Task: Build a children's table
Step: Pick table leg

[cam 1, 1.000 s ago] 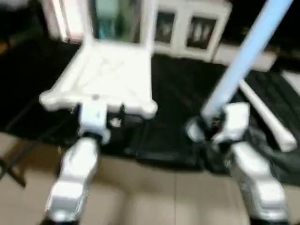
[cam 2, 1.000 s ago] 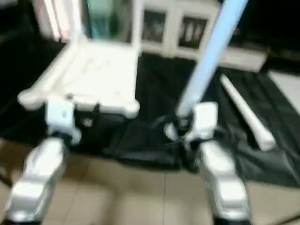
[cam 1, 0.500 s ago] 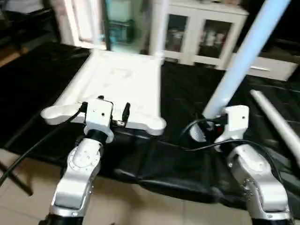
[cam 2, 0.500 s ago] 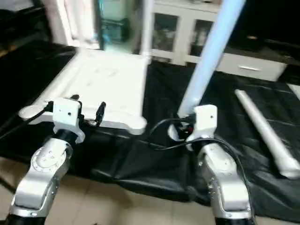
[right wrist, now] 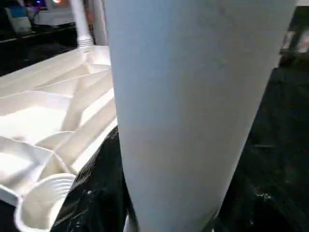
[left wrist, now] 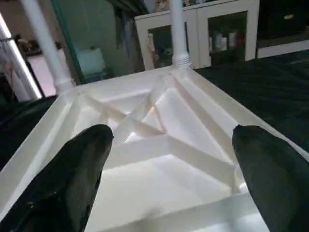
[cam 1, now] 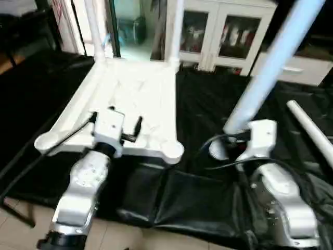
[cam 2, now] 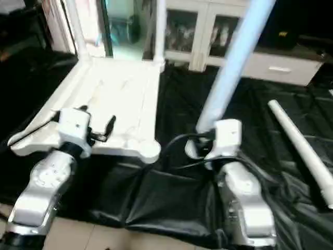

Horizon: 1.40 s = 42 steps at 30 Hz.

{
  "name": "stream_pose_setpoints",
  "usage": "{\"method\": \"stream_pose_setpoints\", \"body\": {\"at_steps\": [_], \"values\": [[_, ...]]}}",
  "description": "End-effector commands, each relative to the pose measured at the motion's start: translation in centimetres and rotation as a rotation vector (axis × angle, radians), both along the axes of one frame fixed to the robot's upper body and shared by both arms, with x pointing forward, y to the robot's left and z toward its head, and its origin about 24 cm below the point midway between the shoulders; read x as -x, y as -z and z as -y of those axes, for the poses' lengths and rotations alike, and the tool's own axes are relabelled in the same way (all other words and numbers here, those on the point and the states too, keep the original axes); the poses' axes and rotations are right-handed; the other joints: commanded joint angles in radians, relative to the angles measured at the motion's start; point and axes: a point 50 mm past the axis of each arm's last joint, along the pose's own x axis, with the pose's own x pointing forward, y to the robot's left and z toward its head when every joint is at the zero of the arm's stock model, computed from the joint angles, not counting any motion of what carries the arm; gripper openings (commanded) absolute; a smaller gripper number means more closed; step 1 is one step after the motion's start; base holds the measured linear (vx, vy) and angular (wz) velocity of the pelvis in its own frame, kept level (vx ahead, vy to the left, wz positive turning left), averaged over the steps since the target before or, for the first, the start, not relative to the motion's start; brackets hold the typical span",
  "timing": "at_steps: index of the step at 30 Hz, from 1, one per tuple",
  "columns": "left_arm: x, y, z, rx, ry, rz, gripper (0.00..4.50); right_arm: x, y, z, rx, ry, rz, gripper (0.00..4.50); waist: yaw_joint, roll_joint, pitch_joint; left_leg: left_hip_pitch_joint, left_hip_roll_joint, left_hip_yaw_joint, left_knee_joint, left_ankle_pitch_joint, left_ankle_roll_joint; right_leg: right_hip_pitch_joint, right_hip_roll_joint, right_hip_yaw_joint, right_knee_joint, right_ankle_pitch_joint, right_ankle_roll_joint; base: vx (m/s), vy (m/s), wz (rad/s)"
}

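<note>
table top (cam 1: 130,99) upside down on black desk (cam 1: 208,104), two legs fitted at far corners. left jaws (left wrist: 169,159) released, spread over near rim. right jaws (cam 1: 231,146) grasping leg (cam 1: 270,62), near socket (right wrist: 41,203) beside them. risk: tilted leg misses socket, shoves top.

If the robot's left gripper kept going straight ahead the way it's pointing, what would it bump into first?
Most likely the table top. The left gripper hangs open just over its near edge, pointing along the X-ribbed underside, so it would probably meet those raised ribs first. How high it clears them is hard to judge.
</note>
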Motion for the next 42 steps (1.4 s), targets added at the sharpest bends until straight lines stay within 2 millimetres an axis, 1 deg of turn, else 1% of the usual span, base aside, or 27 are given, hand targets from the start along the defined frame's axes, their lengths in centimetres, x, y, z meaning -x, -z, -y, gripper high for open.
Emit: {"method": "stream_pose_setpoints", "body": {"at_steps": [1, 2, 3, 4, 5, 6, 7, 8, 9, 10, 11, 12, 13, 15, 16, 17, 18, 19, 20, 21, 22, 23, 25, 27, 29, 33, 42], "values": [[-0.2, -0.5, 0.4, 0.02, 0.017, 0.013, 4.45, 0.1, -0.8, 0.4, 0.002, 0.016, 0.036, 1.87, -0.012, 0.014, -0.04, 0.046, 0.081, -0.013, -0.112, -0.183, 0.049, 0.054, -0.061, 0.027, -0.071, 0.001, -0.242, 0.0, 0.0, 0.0], [-0.3, -0.5, 0.4, 0.021, 0.018, 0.012, 4.45, 0.1, -0.8, 0.4, -0.005, 0.019, 0.033, 1.87, -0.017, 0.017, -0.024, 0.063, 0.081, -0.006, -0.129, -0.398, 0.036, 0.055, -0.063, 0.025, -0.1, -0.196, -0.251, 0.0, 0.0, 0.0], [-0.3, -0.4, 0.5, 0.021, 0.019, 0.013, 4.45, 0.1, -0.8, 0.6, -0.007, 0.031, 0.028, 1.87, -0.036, 0.029, -0.01, 0.172, 0.103, 0.032, -0.125, -0.612, -0.053, -0.011, -0.034, 0.041, -0.127, -0.413, -0.218, 0.0, 0.0, 0.0], [-0.2, -0.4, 0.6, 0.024, 0.018, 0.014, 4.45, 0.1, -0.8, 0.6, -0.004, 0.032, 0.028, 1.87, -0.031, 0.025, -0.005, 0.226, 0.116, 0.029, -0.116, -0.728, -0.101, -0.051, -0.019, 0.017, -0.12, -0.432, -0.181, -0.002, 0.008, -0.33], [-0.2, -0.4, 0.6, 0.03, 0.015, 0.012, 4.45, 0.0, -0.8, 0.6, -0.003, 0.033, 0.026, 1.87, -0.031, 0.016, 0.013, 0.205, 0.147, 0.021, -0.17, -0.831, -0.127, -0.03, -0.011, -0.002, -0.079, -0.384, -0.092, -0.002, 0.008, -0.33], [-0.2, -0.4, 0.6, 0.035, 0.012, 0.011, 4.45, 0.0, -0.8, 0.6, -0.003, 0.032, 0.026, 1.87, -0.033, 0.014, 0.009, 0.206, 0.157, 0.026, -0.189, -0.845, -0.123, -0.023, -0.02, -0.004, -0.065, -0.351, -0.08, 0.006, -0.008, -0.7], [-0.2, -0.4, 0.6, 0.039, 0.012, 0.01, 4.45, 0.0, -0.8, 0.6, 0.012, 0.028, 0.03, 1.87, -0.033, -0.009, 0.007, 0.129, 0.122, 0.01, -0.201, -0.804, -0.07, 0.04, -0.045, -0.008, -0.07, -0.307, -0.054, 0.006, -0.019, -0.58], [-0.2, -0.5, 0.6, 0.04, 0.014, 0.01, 4.45, 0.0, -0.9, 0.5, 0.018, 0.016, 0.032, 1.87, -0.036, -0.015, -0.01, 0.098, 0.065, 0.051, -0.157, -0.641, -0.028, 0.078, -0.088, 0.034, -0.132, -0.416, -0.046, 0.006, -0.019, -0.58], [-0.2, -0.5, 0.6, 0.041, 0.014, 0.01, 4.45, 0.0, -0.9, 0.5, 0.02, 0.011, 0.032, 1.87, -0.025, -0.024, -0.021, 0.066, 0.05, 0.059, -0.131, -0.492, 0.002, 0.113, -0.11, 0.06, -0.153, -0.501, -0.042, 0.028, -0.045, -0.29], [-0.2, -0.5, 0.6, 0.047, 0.009, 0.012, 4.45, 0.0, -0.9, 0.4, 0.02, -0.004, 0.029, 1.87, -0.006, -0.035, -0.03, 0.024, 0.032, 0.062, -0.065, -0.234, 0.062, 0.153, -0.152, 0.105, -0.184, -0.613, -0.049, 0.08, -0.045, -0.09], [-0.1, -0.5, 0.6, 0.049, 0.006, 0.012, 4.45, -0.1, -1.0, 0.3, 0.021, -0.012, 0.028, 1.87, 0.006, -0.041, -0.039, 0.001, 0.034, 0.048, -0.04, -0.097, 0.103, 0.166, -0.158, 0.113, -0.186, -0.592, -0.092, 0.08, -0.045, -0.09], [-0.1, -0.5, 0.7, 0.051, 0.003, 0.013, 4.45, -0.1, -1.0, 0.2, 0.022, -0.021, 0.028, 1.87, 0.003, -0.032, -0.043, -0.002, 0.04, 0.044, -0.07, -0.015, 0.12, 0.156, -0.11, 0.075, -0.169, -0.448, -0.132, 0.105, -0.026, -0.01], [-0.1, -0.5, 0.7, 0.051, 0.003, 0.013, 4.45, -0.1, -1.0, 0.2, 0.022, -0.021, 0.028, 1.87, -0.002, -0.017, -0.041, 0.005, 0.044, 0.042, -0.091, 0.012, 0.123, 0.143, -0.079, 0.05, -0.154, -0.365, -0.143, 0.13, 0.002, 0.02], [0.2, -0.4, 0.6, 0.053, -0.011, 0.011, 4.45, -0.2, -0.8, 0.2, 0.025, -0.027, 0.023, 1.87, -0.038, -0.001, -0.055, 0.117, 0.083, -0.014, -0.124, 0.077, 0.194, 0.068, -0.013, -0.01, -0.077, -0.109, -0.15, 0.165, 0.004, 0.04], [0.3, -0.4, 0.4, 0.05, -0.022, 0.012, 4.45, -0.3, -0.8, 0.2, 0.029, -0.032, 0.021, 1.87, -0.088, 0.004, -0.079, 0.244, 0.137, -0.114, -0.103, 0.316, 0.393, -0.066, -0.003, -0.032, 0.018, -0.048, -0.077, 0.216, -0.011, 0.06], [0.4, -0.4, 0.3, 0.056, -0.035, 0.017, 4.45, -0.3, -0.8, 0.1, 0.03, -0.037, 0.02, 1.87, -0.083, -0.011, -0.083, 0.269, 0.197, -0.146, -0.082, 0.532, 0.542, -0.123, -0.042, -0.004, 0.058, -0.069, 0.026, 0.216, -0.011, 0.06], [0.5, -0.3, 0.0, 0.05, -0.044, 0.015, 4.45, -0.3, -0.8, 0.1, 0.031, -0.041, 0.02, 1.87, -0.073, -0.026, -0.085, 0.252, 0.182, -0.147, -0.05, 0.886, 0.583, -0.165, -0.075, 0.033, 0.063, 0.031, 0.072, 0.119, -0.049, -0.11], [0.6, -0.3, -0.2, 0.05, -0.048, 0.015, 4.45, -0.4, -0.8, 0.0, 0.033, -0.045, 0.02, 1.87, -0.071, -0.037, -0.085, 0.228, 0.148, -0.125, -0.027, 0.984, 0.545, -0.167, -0.092, 0.057, 0.039, 0.143, 0.069, -0.045, -0.066, -0.25], [0.7, -0.3, -0.4, 0.049, -0.048, 0.014, 4.45, -0.4, -0.8, 0.0, 0.033, -0.048, 0.02, 1.87, -0.058, -0.102, -0.077, 0.095, -0.013, -0.032, 0.027, 0.808, 0.351, -0.075, -0.106, 0.106, -0.033, 0.5, 0.056, -0.045, -0.066, -0.25], [0.7, -0.2, -0.4, 0.05, -0.042, 0.012, 4.45, -0.4, -0.8, 0.0, 0.033, -0.049, 0.02, 1.87, -0.045, -0.145, -0.103, -0.011, -0.085, -0.005, 0.058, 0.556, 0.288, 0.068, -0.098, 0.159, -0.008, 0.797, 0.056, -0.098, -0.035, 0.1], [0.8, -0.2, -0.5, 0.054, -0.031, 0.007, 4.45, -0.5, -0.8, -0.1, 0.033, -0.051, 0.021, 1.87, -0.006, -0.113, -0.064, -0.017, -0.015, -0.018, 0.037, 0.188, 0.158, 0.034, -0.189, 0.171, -0.042, 1.161, -0.049, 0.0, 0.0, 0.0], [0.9, -0.2, -0.6, 0.057, -0.023, 0.006, 4.45, -0.5, -0.8, -0.1, 0.033, -0.051, 0.021, 1.87, -0.021, -0.106, -0.072, -0.004, -0.018, -0.009, -0.029, 0.179, 0.064, 0.049, -0.109, 0.087, -0.005, 1.207, -0.085, 0.0, 0.0, 0.0], [1.1, -0.1, -0.5, 0.061, 0.044, -0.005, 4.45, -0.5, -0.7, -0.1, 0.035, -0.054, 0.019, 1.87, -0.025, -0.058, -0.07, 0.023, 0.006, -0.002, -0.058, 0.236, 0.026, 0.041, -0.055, 0.074, -0.013, 0.916, -0.133, -0.039, -0.064, 0.03], [1.2, 0.0, -0.5, 0.056, 0.07, -0.012, 4.45, -0.5, -0.6, 0.0, 0.037, -0.054, 0.019, 1.87, -0.042, -0.038, -0.054, 0.039, 0.047, -0.009, -0.081, 0.209, 0.033, 0.012, -0.038, 0.045, -0.042, 0.452, -0.193, -0.072, -0.041, 0.05], [1.3, 0.3, -0.7, 0.05, 0.123, -0.043, 4.45, -0.5, -0.7, 0.1, 0.038, -0.049, 0.021, 1.87, -0.041, -0.043, -0.032, 0.058, 0.068, 0.006, -0.105, -0.136, -0.009, -0.005, -0.05, 0.051, -0.082, 0.003, -0.205, -0.08, 0.025, 0.03], [1.4, 0.6, -0.7, 0.036, 0.229, -0.092, 4.49, -0.5, -0.7, 0.3, 0.039, -0.045, 0.023, 1.87, -0.035, -0.043, -0.01, 0.069, 0.068, 0.027, -0.122, -0.432, -0.065, -0.031, -0.058, 0.06, -0.12, -0.398, -0.103, -0.101, 0.001, 0.13], [0.9, 2.3, -1.9, -0.141, 0.619, -0.341, 4.49, -0.3, -1.2, 0.4, 0.009, -0.2, 0.025, 1.87, -0.029, -0.044, -0.018, 0.042, 0.063, 0.028, -0.128, -0.332, -0.056, -0.029, -0.066, 0.069, -0.12, -0.378, -0.061, -0.043, -0.001, 0.0]]}}
